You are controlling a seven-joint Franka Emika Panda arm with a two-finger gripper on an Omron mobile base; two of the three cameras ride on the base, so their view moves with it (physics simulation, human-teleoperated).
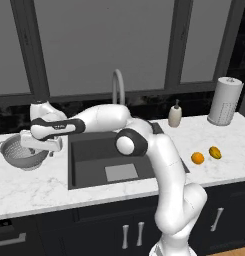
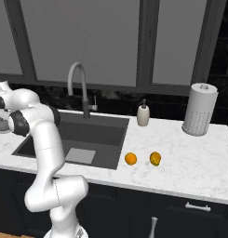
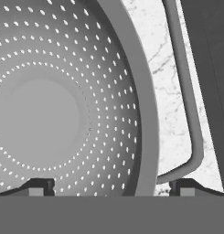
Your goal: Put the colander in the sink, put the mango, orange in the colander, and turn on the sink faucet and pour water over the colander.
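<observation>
In the hand view, nearest the camera, we see the two dark fingertips [image 3: 38,187] standing wide apart, one over the inside of the colander [image 3: 63,109] and one outside its rim, above the side handle; nothing is clamped between them. We note the gripper [image 1: 41,145] low over the colander's right edge in the left base view. The colander [image 1: 21,152] sits upright on the marble counter [image 1: 34,187], just left of the sink [image 1: 94,150], not inside it. The sink faucet [image 1: 117,85] rises behind the basin, with a soap dispenser [image 1: 175,115] to its right. We locate the orange [image 1: 197,158] and the mango [image 1: 215,152] side by side on the counter right of the sink, near a paper towel roll [image 1: 225,100].
</observation>
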